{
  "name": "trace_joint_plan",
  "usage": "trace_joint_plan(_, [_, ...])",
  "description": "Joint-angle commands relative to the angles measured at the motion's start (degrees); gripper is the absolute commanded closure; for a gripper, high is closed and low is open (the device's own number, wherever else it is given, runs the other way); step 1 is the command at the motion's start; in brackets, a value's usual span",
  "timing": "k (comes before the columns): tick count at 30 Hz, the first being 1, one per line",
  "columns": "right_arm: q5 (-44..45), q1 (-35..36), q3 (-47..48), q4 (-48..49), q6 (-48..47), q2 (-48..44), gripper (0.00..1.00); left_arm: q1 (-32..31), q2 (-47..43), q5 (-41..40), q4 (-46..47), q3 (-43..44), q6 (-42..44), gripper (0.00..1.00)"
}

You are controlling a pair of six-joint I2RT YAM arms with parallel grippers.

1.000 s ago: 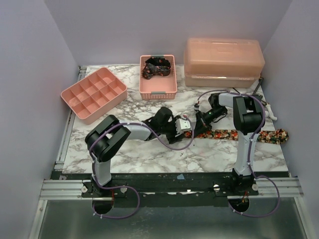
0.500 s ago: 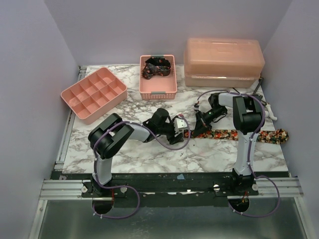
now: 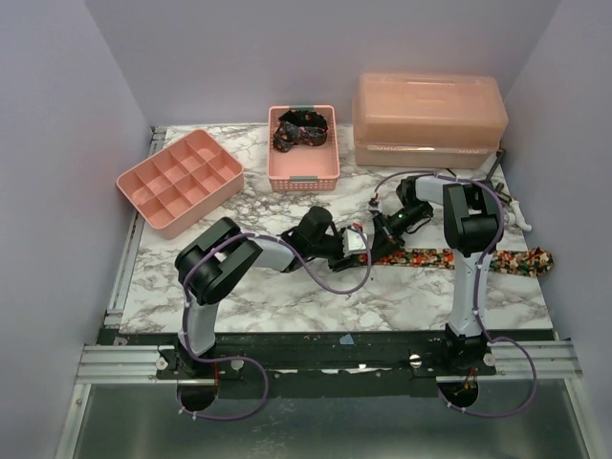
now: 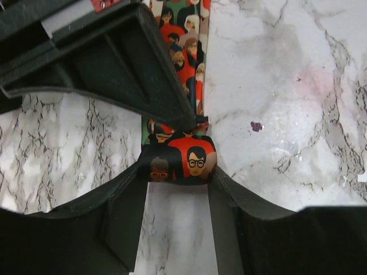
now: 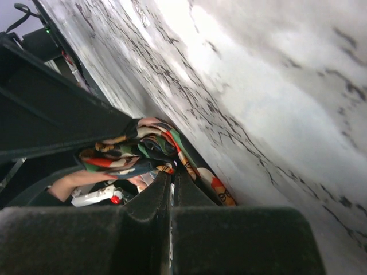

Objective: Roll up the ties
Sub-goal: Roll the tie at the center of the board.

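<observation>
Tie count: two. One printed tie (image 3: 459,258) is laid flat on the counter (image 3: 268,287), running from the centre out to the right edge. A second tie (image 3: 299,129), mostly dark, is bundled in the pink basket (image 3: 303,177) at the back.

Step in hand, as judged: the first turns of the roll on the printed tie. Its left end is curled into a small roll (image 4: 178,159); the rest of the length is unrolled.

Left end effector (image 4: 178,172): set at a middling width, the roll is gripped between its two fingers, with contact on both sides. Right end effector (image 5: 172,175): fingers pressed fully together, tips set against the roll from the strip side. Whether fabric is pinched between them cannot be told.

Next move, as judged: the roll is to be turned over toward the right along the strip, with its edges kept square and the flat part kept taut, so that the coil is not loosened.

Other items counted: one basket, one divided pink tray (image 3: 143,208) at back left, one lidded pink box (image 3: 428,115) at back right.
</observation>
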Motion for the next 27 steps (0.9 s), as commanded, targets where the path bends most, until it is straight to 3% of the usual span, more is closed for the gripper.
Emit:
trace_joint_plan(1, [11.5,2.9,-0.5,6.4,-0.5,5.6,0.99,-1.0,-0.7,3.4,-1.3,2.3,1.3,0.54])
trace_joint_plan(8, [6.6,6.2,0.5,5.5,-1.2,5.5,0.99,-2.0,-1.2,3.3,-4.5,3.5,0.0,0.54])
trace_joint_plan(14, [4.5,6.7,0.0,5.7,-2.4,5.0,0.99,-2.0,3.2,-2.4,-10.5,5.1,0.7,0.55])
trace_joint_plan(20, [3.5,6.6,-1.2,4.6,-4.9,2.5,0.99,-2.0,4.7,-7.6,-17.0,5.5,2.2,0.64])
trace_joint_plan(27, [2.5,2.8,2.0,-2.4,-8.1,-0.5,0.75,-2.0,4.1,-9.4,-25.8,6.4,3.1,0.74])
